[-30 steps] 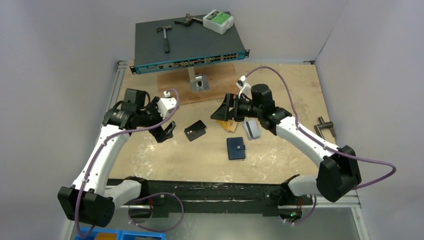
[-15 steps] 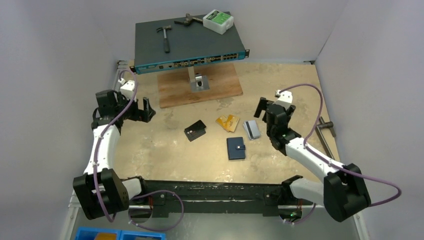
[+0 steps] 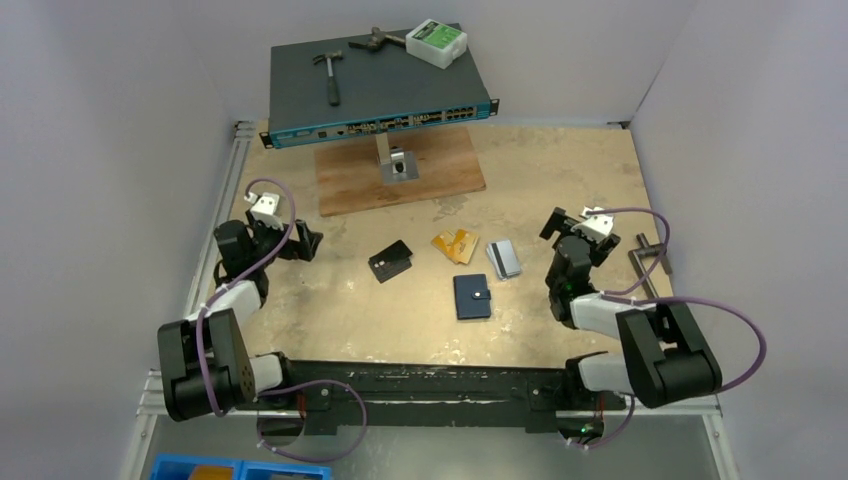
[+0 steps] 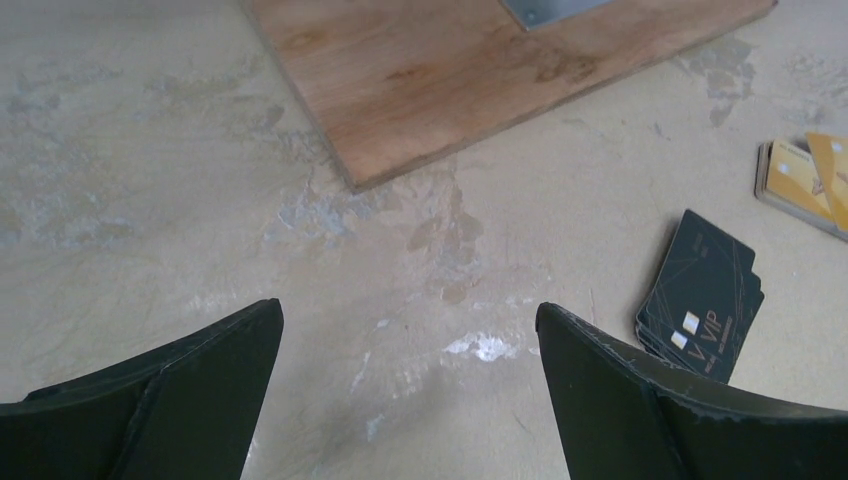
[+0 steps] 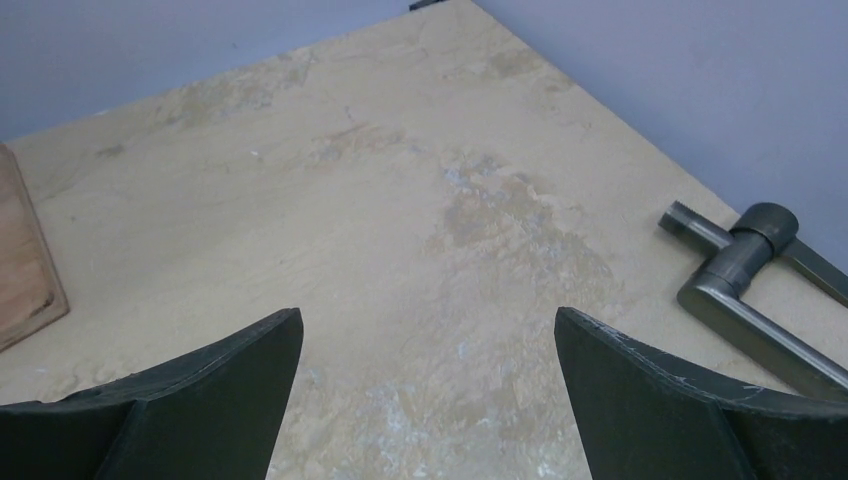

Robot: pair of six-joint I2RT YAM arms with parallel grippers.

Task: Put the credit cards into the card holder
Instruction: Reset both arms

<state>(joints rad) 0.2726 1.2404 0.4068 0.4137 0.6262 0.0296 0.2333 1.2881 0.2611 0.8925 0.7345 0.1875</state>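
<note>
Both arms have pulled back from the middle of the table (image 3: 330,300) and now sit folded at its sides, while the cards and the wallet lie where they were. The left gripper (image 3: 303,240) hovers low near the left edge, its jaws spread wide with nothing between them; its wrist view shows only bare, stained tabletop in the gap. The right gripper (image 3: 552,221) stands near the right side, jaws likewise spread and empty over bare surface. The card holder (image 3: 472,296), a navy wallet folded closed with its snap tab on top, lies flat at mid-table toward the near edge, apart from both grippers. Just beyond it lie the orange-gold cards (image 3: 455,245), overlapping each other, and beside them on the right the silver-grey card (image 3: 504,258). The black cards (image 3: 390,261), a small stack marked VIP, rest left of the gold ones, all outside the wallet. A wooden board (image 3: 400,185) lies farther back, under a raised network switch (image 3: 375,90) carrying a hammer (image 3: 328,75). A metal lever handle (image 5: 750,270) lies by the right wall.
</note>
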